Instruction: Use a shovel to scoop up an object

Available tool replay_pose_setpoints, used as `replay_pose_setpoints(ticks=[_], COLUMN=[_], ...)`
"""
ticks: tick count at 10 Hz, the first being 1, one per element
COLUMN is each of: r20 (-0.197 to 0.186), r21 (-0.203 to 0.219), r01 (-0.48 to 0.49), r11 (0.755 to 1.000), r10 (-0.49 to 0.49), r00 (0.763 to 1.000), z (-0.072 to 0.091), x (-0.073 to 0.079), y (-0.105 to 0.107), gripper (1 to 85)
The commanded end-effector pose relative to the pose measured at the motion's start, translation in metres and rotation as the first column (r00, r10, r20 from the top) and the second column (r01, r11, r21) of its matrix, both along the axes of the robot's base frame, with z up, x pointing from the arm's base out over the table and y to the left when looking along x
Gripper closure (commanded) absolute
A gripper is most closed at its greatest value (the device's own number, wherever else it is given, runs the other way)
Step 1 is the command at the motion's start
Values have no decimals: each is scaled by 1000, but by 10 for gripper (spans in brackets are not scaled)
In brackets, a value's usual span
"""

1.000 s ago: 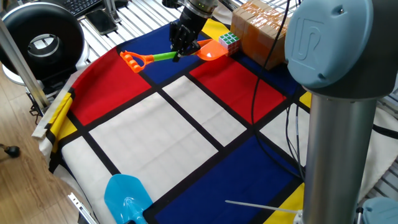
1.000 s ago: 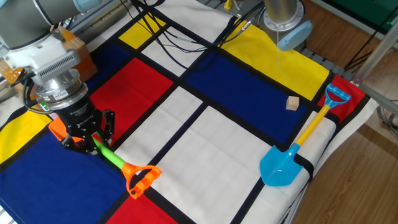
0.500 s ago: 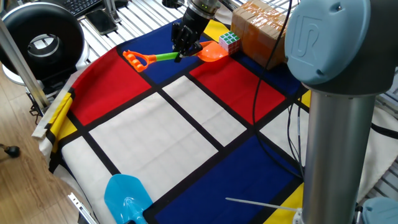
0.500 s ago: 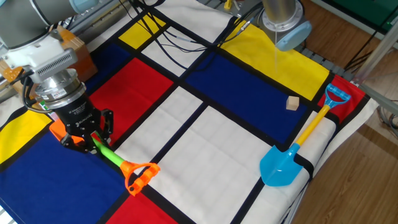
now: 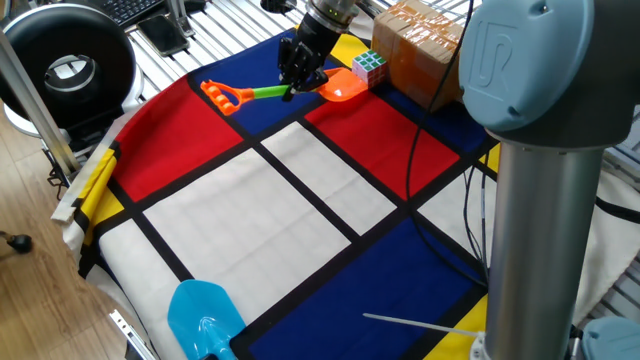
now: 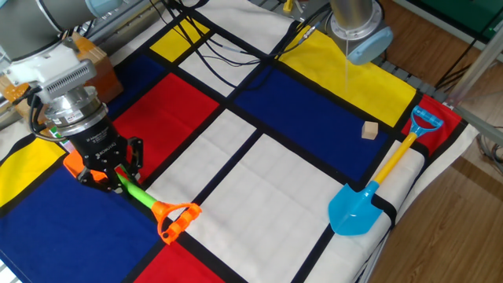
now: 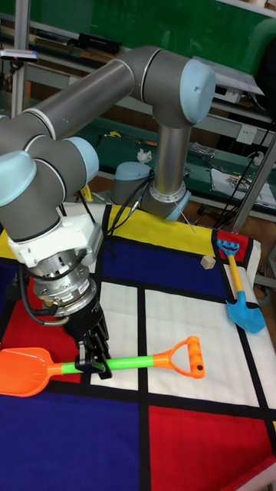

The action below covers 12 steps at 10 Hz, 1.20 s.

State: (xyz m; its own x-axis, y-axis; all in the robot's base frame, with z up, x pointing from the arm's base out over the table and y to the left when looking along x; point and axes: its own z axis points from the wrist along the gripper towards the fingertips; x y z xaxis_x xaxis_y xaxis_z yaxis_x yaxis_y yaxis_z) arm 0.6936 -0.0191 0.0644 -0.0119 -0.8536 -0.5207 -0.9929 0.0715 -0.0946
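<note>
near the far corner of the table [image 5: 330,200] my gripper [image 5: 297,73] pinches the shovel [image 7: 115,364]; keep its blade flat and low, sliding under the cube [image 5: 368,66].

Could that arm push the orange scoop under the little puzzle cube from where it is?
Probably yes. The gripper holds the shovel by its green shaft, and the blade's tip already lies beside the cube. The cardboard box behind may even brace it.
</note>
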Motion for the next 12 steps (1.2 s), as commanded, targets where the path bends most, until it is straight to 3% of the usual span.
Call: replay_pose_setpoints(ticks=[1,3,8,9,10,11,12], r20=[17,34,47,6,-15,-36,-29], r21=[-41,-87,-132,-96,-146,-156,-175], r01=[6,33,57,46,81,72,74], r11=[999,996,990,994,986,985,982], r10=[-5,-30,-51,-46,-84,-78,-80], r00=[1000,999,998,999,996,996,996], z=[-5,-10,-14,-12,-17,-19,-21], x=[2,9,14,4,3,-3,-2], y=[-14,-25,-37,-28,-40,-42,-47], gripper=[847,847,847,847,847,847,847])
